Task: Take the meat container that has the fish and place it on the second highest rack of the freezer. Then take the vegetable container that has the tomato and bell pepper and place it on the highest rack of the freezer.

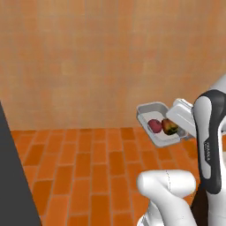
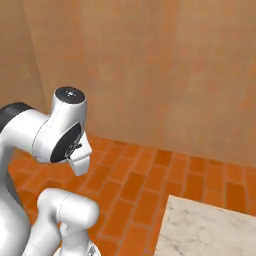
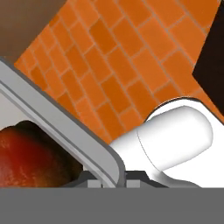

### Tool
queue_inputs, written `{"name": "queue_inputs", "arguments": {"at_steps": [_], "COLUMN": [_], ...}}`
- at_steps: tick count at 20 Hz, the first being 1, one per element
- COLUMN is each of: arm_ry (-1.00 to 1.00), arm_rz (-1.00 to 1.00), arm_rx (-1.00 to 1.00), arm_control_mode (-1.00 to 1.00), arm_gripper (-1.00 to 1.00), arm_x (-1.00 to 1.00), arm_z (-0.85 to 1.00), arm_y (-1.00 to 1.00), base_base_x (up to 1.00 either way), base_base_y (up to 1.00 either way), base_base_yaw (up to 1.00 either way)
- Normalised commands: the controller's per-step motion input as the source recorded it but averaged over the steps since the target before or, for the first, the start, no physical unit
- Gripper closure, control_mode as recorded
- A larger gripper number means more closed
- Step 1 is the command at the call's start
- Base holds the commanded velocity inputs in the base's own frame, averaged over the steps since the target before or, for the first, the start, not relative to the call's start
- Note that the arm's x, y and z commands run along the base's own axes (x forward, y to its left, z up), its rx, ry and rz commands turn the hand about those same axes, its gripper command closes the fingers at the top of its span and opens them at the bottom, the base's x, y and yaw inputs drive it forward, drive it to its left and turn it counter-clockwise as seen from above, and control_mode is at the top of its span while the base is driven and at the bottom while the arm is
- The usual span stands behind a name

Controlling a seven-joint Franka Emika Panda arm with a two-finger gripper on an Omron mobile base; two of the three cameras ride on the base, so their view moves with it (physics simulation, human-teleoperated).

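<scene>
Right of center in the left base view, the vegetable container (image 1: 155,115) hangs above the brick floor (image 1: 88,167), tomato (image 1: 154,126) beside bell pepper (image 1: 170,126). The pincer (image 3: 114,177) clamps its rim.

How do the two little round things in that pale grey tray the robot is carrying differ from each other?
The tomato is plain deep red all over; the bell pepper is orange-red with dark greenish patches. The tomato looks smooth and ball-like, the bell pepper lumpier. The tomato lies on the tray's left in the left base view, the bell pepper to its right. Both are about equal in size and share one grey tray, held above the brick floor.
</scene>
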Motion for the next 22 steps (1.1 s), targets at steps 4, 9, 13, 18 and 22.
{"name": "queue_inputs", "arguments": {"at_steps": [4, 9, 13, 18, 22], "arm_ry": [0.0, 0.0, 0.0, 0.0, 0.0], "arm_rz": [0.0, 0.0, 0.0, 0.0, 0.0], "arm_rx": [0.0, 0.0, 0.0, 0.0, 0.0], "arm_control_mode": [1.0, 1.0, 1.0, 1.0, 1.0], "arm_gripper": [1.0, 1.0, 1.0, 1.0, 1.0], "arm_x": [0.0, 0.0, 0.0, 0.0, 0.0], "arm_z": [0.0, 0.0, 0.0, 0.0, 0.0], "arm_y": [0.0, 0.0, 0.0, 0.0, 0.0], "base_base_x": [0.16, 0.29, 0.62, 1.0, 0.95], "base_base_y": [-0.27, -0.43, -0.49, -0.14, -0.1], "base_base_yaw": [0.75, 0.75, 0.67, 0.42, 0.37]}}
